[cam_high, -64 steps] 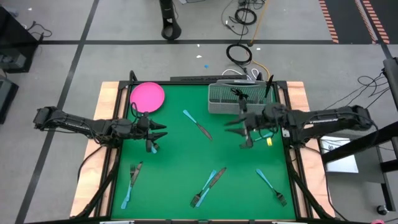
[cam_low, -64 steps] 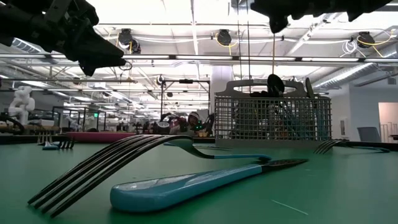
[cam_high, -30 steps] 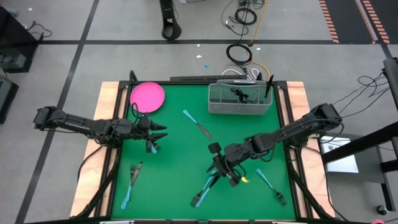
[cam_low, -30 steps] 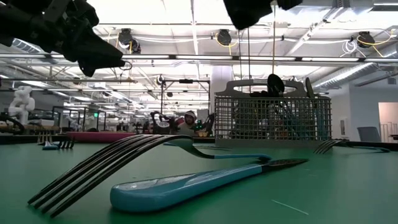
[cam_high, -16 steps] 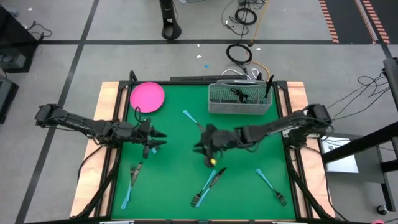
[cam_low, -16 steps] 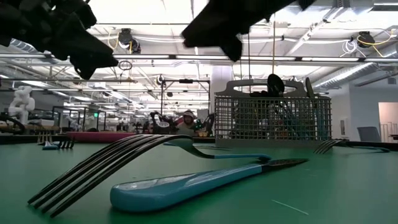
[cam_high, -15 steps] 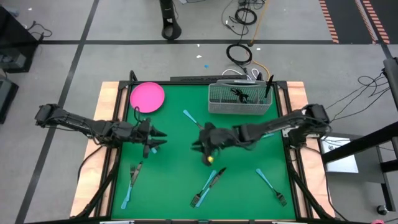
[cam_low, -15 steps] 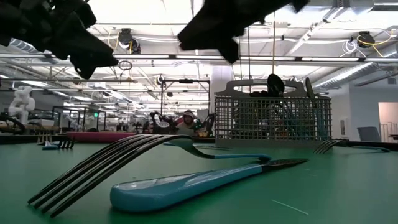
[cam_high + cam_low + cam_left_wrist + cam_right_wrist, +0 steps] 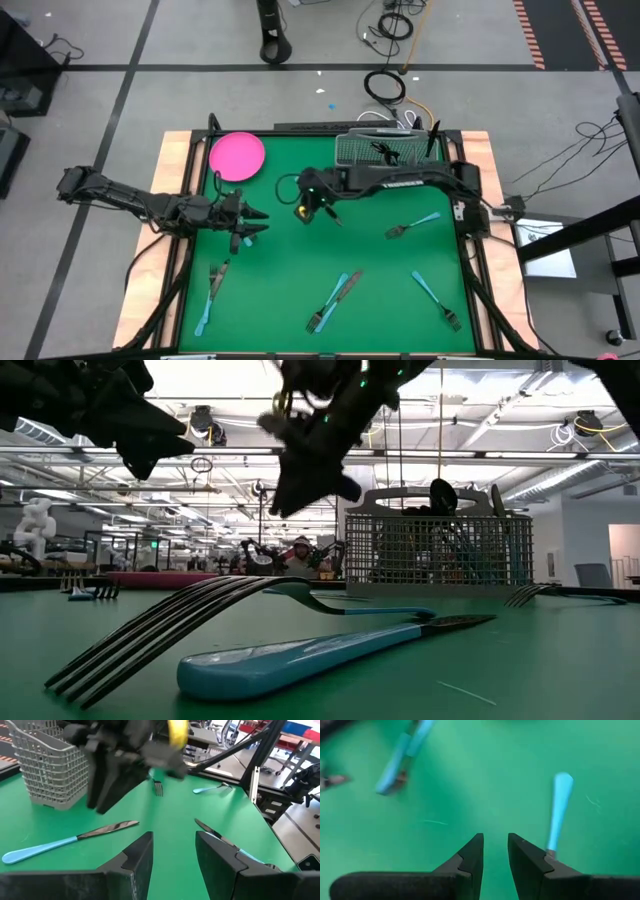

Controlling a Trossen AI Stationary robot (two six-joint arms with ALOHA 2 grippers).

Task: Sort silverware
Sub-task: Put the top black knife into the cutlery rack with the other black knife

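Silverware with light blue handles lies scattered flat on the green table: a knife (image 9: 328, 211) left of the middle, a fork (image 9: 413, 224) to the right, a fork and knife pair (image 9: 335, 298) near the front, two pieces (image 9: 212, 288) at the near left, and a fork (image 9: 437, 300) at the near right. My right gripper (image 9: 303, 208) hangs open above the knife's handle (image 9: 559, 810) and touches nothing. My left gripper (image 9: 262, 222) waits open above the table's left side, pointing toward the middle, its fingers (image 9: 137, 857) bare.
A gray wire basket (image 9: 385, 160) with dark utensils in it stands at the far edge, right of the middle. A round pink plate (image 9: 237, 155) lies at the far left. My right arm (image 9: 400, 183) stretches across in front of the basket. Wooden rails (image 9: 172, 200) border the table.
My right gripper has swept from in front of the basket down and to the left, rolling its wrist, and now hangs over the knife left of the middle. Its fingers have stayed open. No silverware has moved.
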